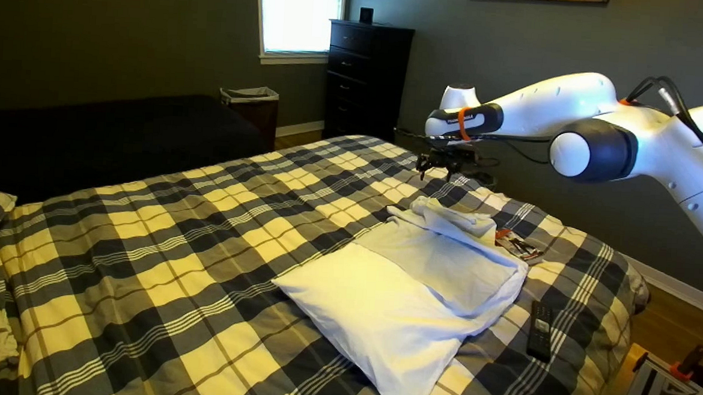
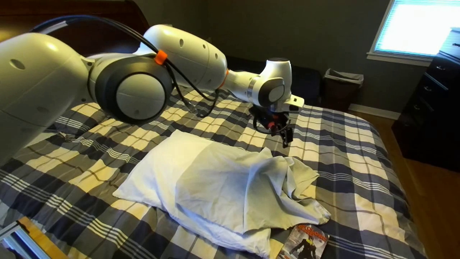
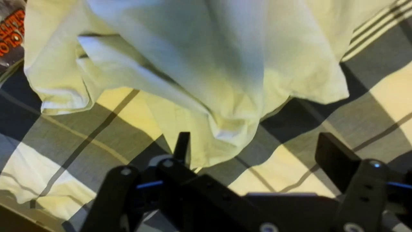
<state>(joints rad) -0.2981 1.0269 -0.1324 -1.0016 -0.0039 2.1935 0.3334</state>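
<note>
The gripper, jaws wide apart, hangs higher than the pillow, past its covered end. A pale cloth lies over that end, crumpling beyond it; near the pillow is a book.

Shown are one robot arm, two jaws, one white pillow, one cloth, one remote control, one book, one bin, one dresser and one window.

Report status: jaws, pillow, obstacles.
Jaws open, empty, raised near gray pillowcase. It partly covers white pillow, one end rumpled. Book, remote control alongside, neither beneath jaws.
</note>
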